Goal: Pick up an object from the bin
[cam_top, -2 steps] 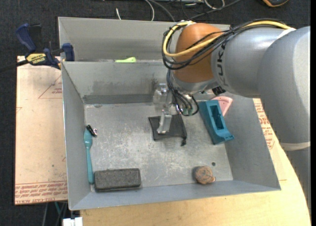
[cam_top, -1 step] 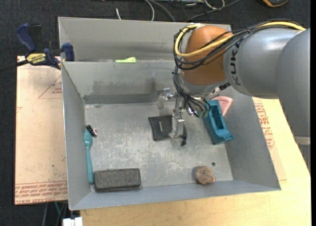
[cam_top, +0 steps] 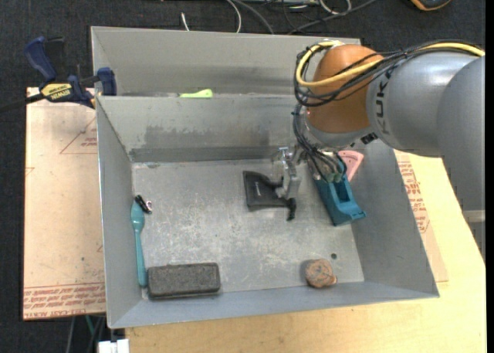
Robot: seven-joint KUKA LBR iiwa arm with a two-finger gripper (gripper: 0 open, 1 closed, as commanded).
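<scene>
Orange-capped wrist (cam_top: 343,89) overhead | gripper (cam_top: 290,189) low at mid-bin, open or closed cannot be told | dark grey flat angular piece (cam_top: 262,191) mid-floor, right edge at gripper, body running view-left | blue plastic block (cam_top: 338,201) just view-right | brown round stone (cam_top: 318,273) well apart

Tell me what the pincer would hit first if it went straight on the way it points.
Probably the black flat piece mid-bin, whose right edge lies under the pincer; depth is unclear, so it might meet the bin floor beside it.
</scene>
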